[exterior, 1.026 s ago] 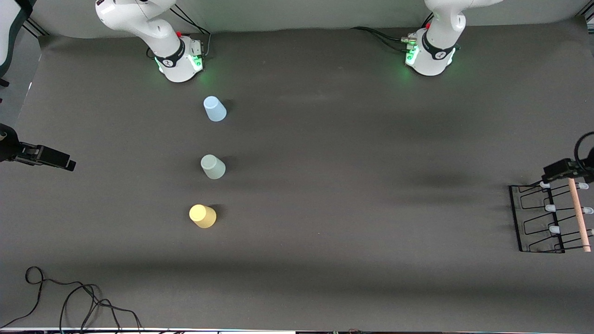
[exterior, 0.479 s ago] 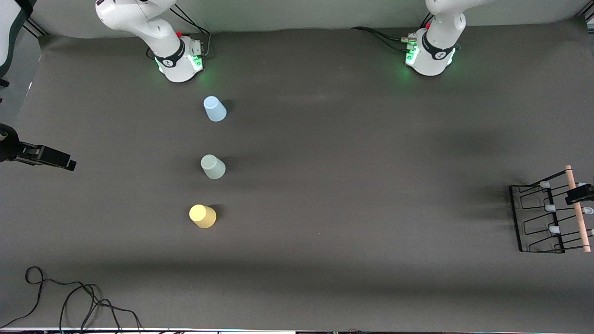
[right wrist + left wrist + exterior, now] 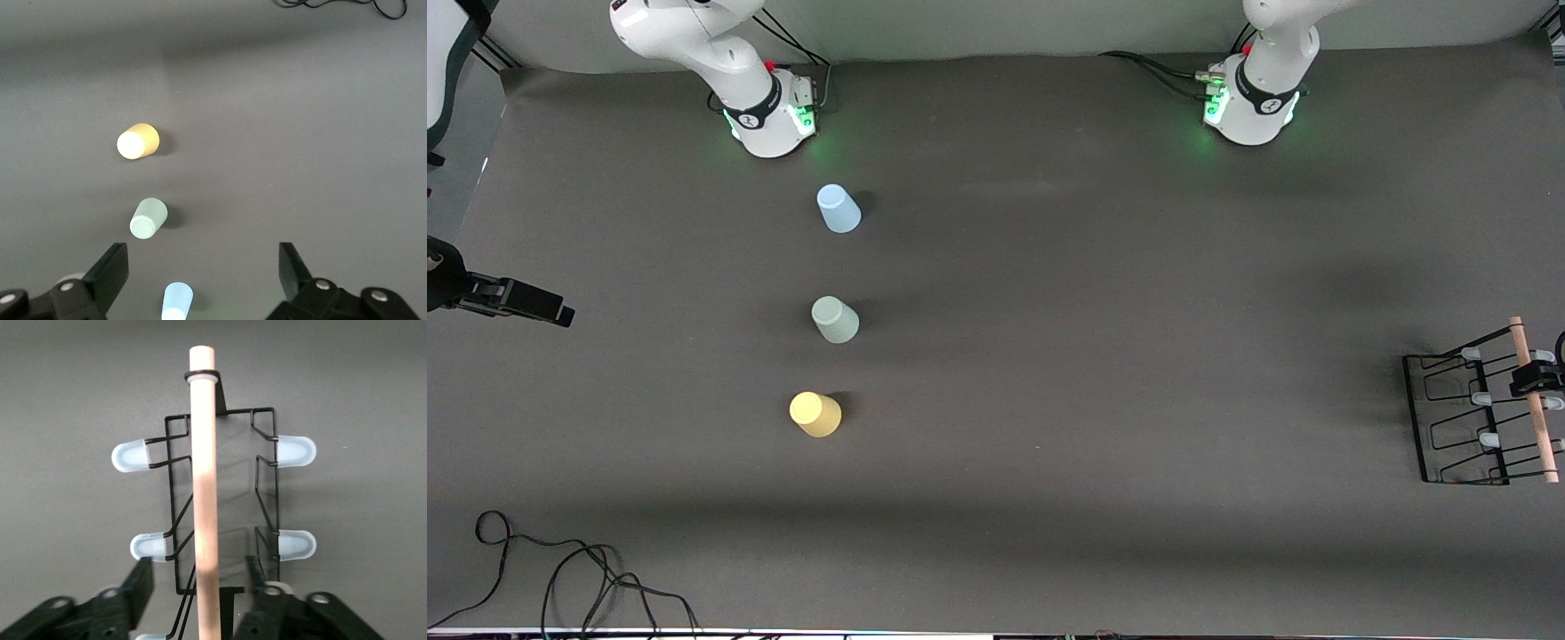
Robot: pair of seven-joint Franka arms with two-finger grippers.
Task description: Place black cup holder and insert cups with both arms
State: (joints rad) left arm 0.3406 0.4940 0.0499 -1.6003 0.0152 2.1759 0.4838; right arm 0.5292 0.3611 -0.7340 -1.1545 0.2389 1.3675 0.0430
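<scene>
The black cup holder (image 3: 1458, 418) lies at the left arm's end of the table, its pale wooden rod (image 3: 1536, 409) along the middle. My left gripper (image 3: 1536, 378) is open low over the rod. In the left wrist view the rod (image 3: 203, 487) runs between my left gripper's (image 3: 200, 587) fingers, untouched, with pale-tipped pegs (image 3: 130, 455) on both sides. The light blue cup (image 3: 838, 210), grey-green cup (image 3: 835, 320) and yellow cup (image 3: 815, 414) stand in a row, narrow end up, toward the right arm's end. My right gripper (image 3: 551, 311) waits open and empty, raised; its view (image 3: 202, 260) shows all three cups below.
Loose black cables (image 3: 560, 569) lie at the table's near corner at the right arm's end, also in the right wrist view (image 3: 333, 3). The cup holder lies close to the table's edge. Both green-lit bases stand along the table's farthest edge from the camera.
My left gripper has moved from the rack's end nearest the bases to over the rod's middle and come lower. The right gripper and the cups have not moved.
</scene>
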